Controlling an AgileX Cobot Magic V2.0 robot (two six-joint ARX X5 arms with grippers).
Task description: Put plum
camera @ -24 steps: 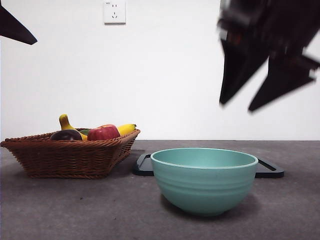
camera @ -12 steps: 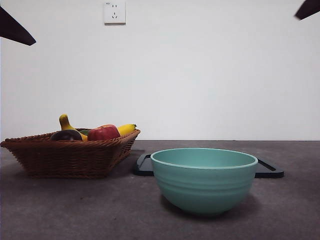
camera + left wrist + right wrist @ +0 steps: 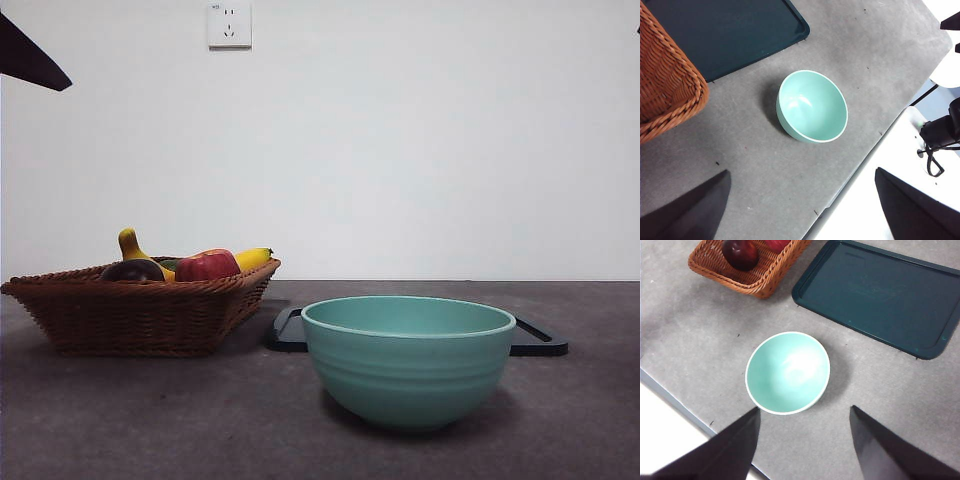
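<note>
The dark maroon plum (image 3: 131, 270) lies in the wicker basket (image 3: 140, 312) at the left, beside a red apple (image 3: 207, 265) and bananas (image 3: 253, 258). It also shows in the right wrist view (image 3: 740, 253) inside the basket (image 3: 747, 271). A teal bowl (image 3: 408, 360) stands empty in front; it shows in the left wrist view (image 3: 812, 106) and the right wrist view (image 3: 788, 372). My left gripper (image 3: 800, 210) is open and empty, high above the table near the bowl. My right gripper (image 3: 805, 440) is open and empty, high above the table to the right of the bowl.
A dark flat tray (image 3: 540, 340) lies behind the bowl, also in the right wrist view (image 3: 880, 295) and the left wrist view (image 3: 730, 30). A black arm tip (image 3: 30, 55) shows at the top left corner. The table's edge (image 3: 860, 165) runs close to the bowl.
The big dark gripper at the upper right of the front view has risen out of the picture. The basket, fruit, bowl and tray have not moved.
</note>
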